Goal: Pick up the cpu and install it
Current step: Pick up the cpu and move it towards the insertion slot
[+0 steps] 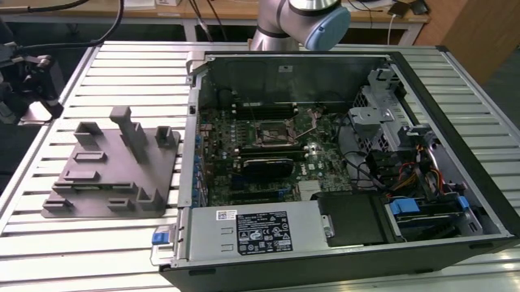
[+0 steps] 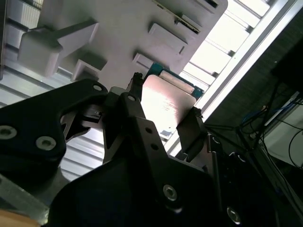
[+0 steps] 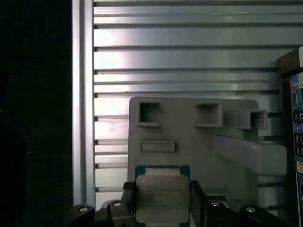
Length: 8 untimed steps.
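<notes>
I see in both wrist views the black gripper [image 3: 163,204] pinching the small flat square silver-topped cpu [image 3: 162,196] by two opposite sides, at one edge of the grey plastic fixture plate [image 3: 199,137].

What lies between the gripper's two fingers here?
The cpu, its edges against the gripper's fingers, in both wrist views; the fixture plate lies behind.

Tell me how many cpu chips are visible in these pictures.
1. The cpu is clamped in the gripper, in both wrist views, with the grey fixture plate behind it. Another could be hidden inside the computer case.
</notes>
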Available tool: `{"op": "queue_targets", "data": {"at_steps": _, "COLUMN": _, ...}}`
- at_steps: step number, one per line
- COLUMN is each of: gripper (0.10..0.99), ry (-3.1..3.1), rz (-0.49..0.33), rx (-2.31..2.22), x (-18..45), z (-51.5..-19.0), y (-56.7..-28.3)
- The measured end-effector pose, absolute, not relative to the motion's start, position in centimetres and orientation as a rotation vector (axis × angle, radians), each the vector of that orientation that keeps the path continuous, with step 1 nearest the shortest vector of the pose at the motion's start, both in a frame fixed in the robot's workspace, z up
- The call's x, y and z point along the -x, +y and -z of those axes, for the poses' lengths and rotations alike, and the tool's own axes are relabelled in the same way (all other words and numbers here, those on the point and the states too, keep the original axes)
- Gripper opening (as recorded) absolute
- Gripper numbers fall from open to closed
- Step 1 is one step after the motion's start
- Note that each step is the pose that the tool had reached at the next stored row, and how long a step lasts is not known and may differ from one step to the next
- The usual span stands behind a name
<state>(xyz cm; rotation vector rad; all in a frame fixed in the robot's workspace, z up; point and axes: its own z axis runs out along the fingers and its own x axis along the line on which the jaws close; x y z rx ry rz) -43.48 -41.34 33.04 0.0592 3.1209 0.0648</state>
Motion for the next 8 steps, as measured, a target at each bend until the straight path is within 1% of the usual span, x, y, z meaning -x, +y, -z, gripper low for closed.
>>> {"op": "queue_targets", "data": {"at_steps": 8, "gripper": 0.541, "ry": 3.121, "rz": -0.065, "rx": -0.059, "x": 43.5, "z": -34.8, "y": -41.3}}
